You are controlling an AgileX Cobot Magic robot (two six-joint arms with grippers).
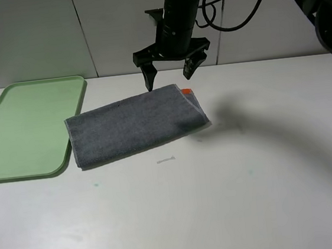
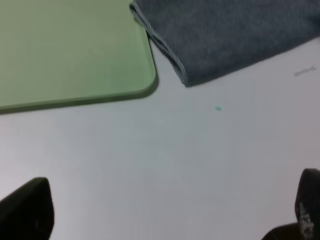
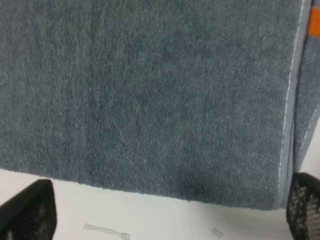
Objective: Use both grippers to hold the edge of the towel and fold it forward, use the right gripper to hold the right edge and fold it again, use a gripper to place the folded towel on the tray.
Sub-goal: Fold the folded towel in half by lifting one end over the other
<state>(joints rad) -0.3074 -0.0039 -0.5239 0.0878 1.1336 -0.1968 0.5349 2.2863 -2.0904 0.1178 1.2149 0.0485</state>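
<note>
A white tabletop [image 1: 268,197] before pale grey wall panels bears a large flat light green plastic tray [image 1: 29,124] at the left, and the dark grey terry towel [image 1: 133,125], already folded into a long band, lies with its left end touching the tray's right rim. The black pronged right gripper [image 1: 168,80] hangs over the towel's far right corner, jaws spread wide and empty, while the left gripper [image 2: 167,215], likewise spread and empty, hovers over bare table near the tray's corner. For the second fold, the right gripper should probably pinch all layers at the hemmed right edge [image 1: 195,106] and carry them level across to the left.
</note>
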